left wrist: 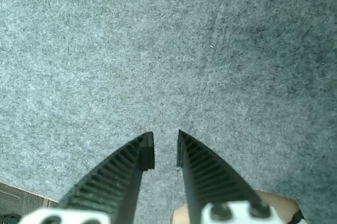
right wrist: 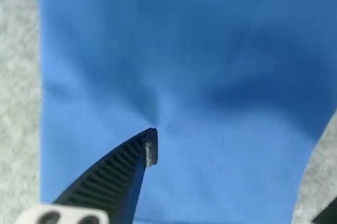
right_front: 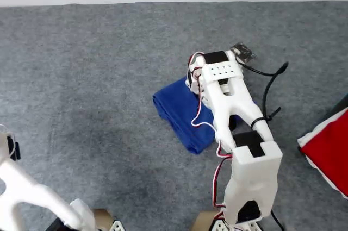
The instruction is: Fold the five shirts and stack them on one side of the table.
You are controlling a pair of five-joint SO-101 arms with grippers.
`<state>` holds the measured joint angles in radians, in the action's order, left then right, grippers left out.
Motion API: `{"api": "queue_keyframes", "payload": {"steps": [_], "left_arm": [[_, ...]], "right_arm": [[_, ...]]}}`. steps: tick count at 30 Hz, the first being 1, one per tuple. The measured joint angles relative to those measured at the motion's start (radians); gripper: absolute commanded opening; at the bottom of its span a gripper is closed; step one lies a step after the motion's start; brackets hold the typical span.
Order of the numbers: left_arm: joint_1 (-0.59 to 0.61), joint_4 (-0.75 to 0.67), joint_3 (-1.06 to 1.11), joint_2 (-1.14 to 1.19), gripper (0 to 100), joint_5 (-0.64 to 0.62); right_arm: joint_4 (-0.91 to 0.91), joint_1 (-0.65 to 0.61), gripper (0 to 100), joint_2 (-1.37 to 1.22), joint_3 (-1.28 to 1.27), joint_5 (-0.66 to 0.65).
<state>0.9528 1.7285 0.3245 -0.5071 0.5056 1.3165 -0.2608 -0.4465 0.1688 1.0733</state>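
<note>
The left gripper [left wrist: 165,147] has its two black ridged fingers [left wrist: 121,176] drawn close, with only a narrow gap between the tips and nothing in it. Below them lies bare grey carpet-like table cover [left wrist: 158,50]. In the high view, the left arm [right_front: 22,187] sits at the near left corner of the table, well apart from every shirt.

The right gripper [right wrist: 231,182] is spread wide. One ridged finger [right wrist: 131,171] has its tip on the blue shirt [right wrist: 210,50], where faint creases radiate in the cloth from the contact. The other finger shows as no more than a dark sliver far off to the side. Nothing is pinched between them.

In the high view, the right arm [right_front: 239,111] stretches out from the near edge over the blue shirt [right_front: 176,108]. That shirt lies folded into a compact rectangle near the middle of the table cover [right_front: 81,79], partly hidden under the arm.

A red shirt [right_front: 329,152] with a white edge lies at the right border of the table, well apart from the blue one.
</note>
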Motion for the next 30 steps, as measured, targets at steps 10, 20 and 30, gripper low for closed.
{"api": "queue_keyframes", "payload": {"steps": [10, 20, 30], "left_arm": [[0.0, 0.0, 0.0, 0.0, 9, 0.0], [0.0, 0.0, 0.0, 0.0, 7, 0.0], [0.0, 0.0, 0.0, 0.0, 5, 0.044]], "right_arm": [[-0.1, 0.006, 50.0, -0.124, 0.002, 0.0], [-0.124, 0.008, 16.4, -0.18, 0.041, 0.0], [-0.1, 0.017, 0.9, -0.178, 0.041, -0.002]]}}
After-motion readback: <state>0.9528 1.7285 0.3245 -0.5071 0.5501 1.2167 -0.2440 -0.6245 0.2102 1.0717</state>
